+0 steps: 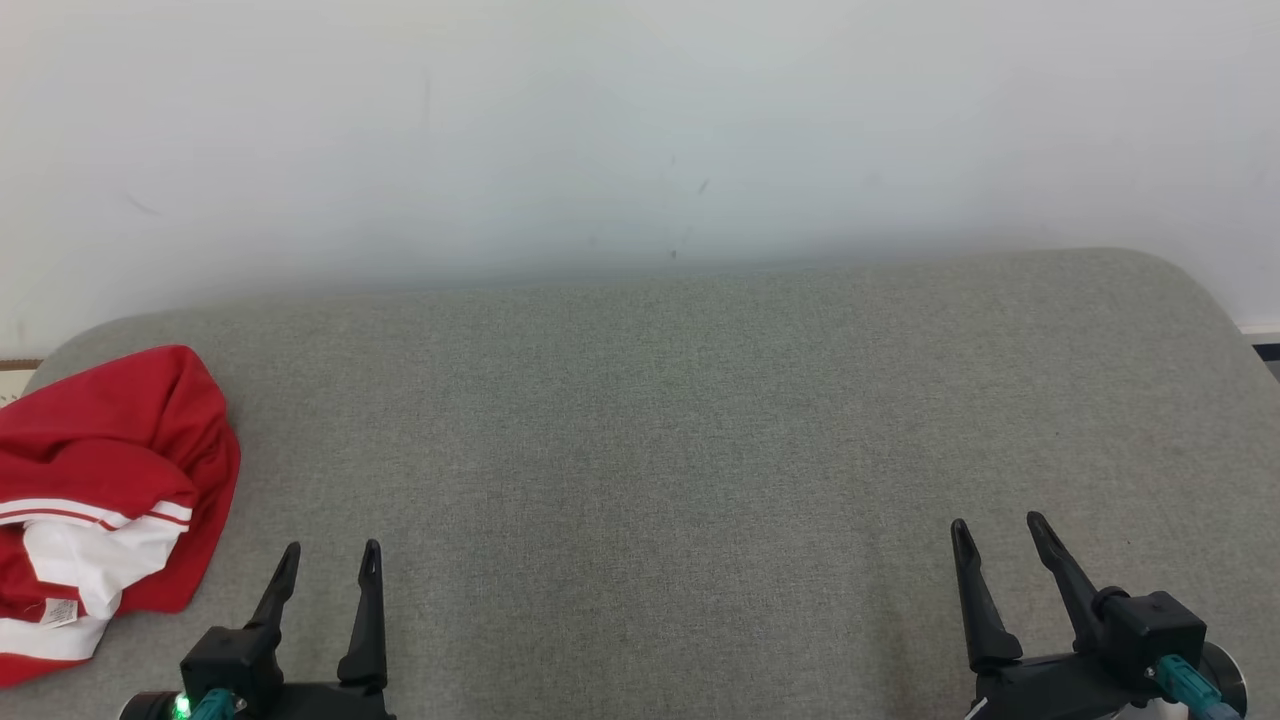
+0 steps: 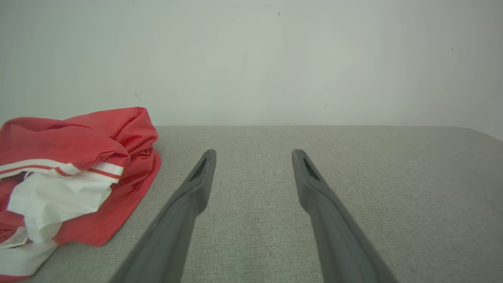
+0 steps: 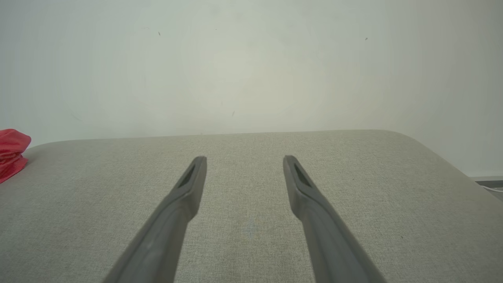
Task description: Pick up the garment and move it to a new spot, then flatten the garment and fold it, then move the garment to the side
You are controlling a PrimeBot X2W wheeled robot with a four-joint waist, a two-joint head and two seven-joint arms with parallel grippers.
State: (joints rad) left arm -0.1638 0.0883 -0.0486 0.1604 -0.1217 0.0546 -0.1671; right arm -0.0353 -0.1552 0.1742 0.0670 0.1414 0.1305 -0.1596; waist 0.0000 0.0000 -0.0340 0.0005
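A crumpled red garment (image 1: 110, 470) with white panels and stripes lies bunched at the left edge of the grey fabric surface (image 1: 680, 430). The left wrist view has the garment (image 2: 70, 157) at its left, and its red edge (image 3: 11, 151) peeks in at the far left of the right wrist view. My left gripper (image 1: 330, 550) stands open just to the right of the garment, apart from it, holding nothing. Far over at the lower right my right gripper (image 1: 998, 525) is open and empty too.
A pale wall (image 1: 640, 130) rises right behind the grey surface. The surface's rounded right corner (image 1: 1190, 280) drops off to a floor strip with a dark object (image 1: 1265, 352). A small white label (image 1: 58, 612) shows on the garment.
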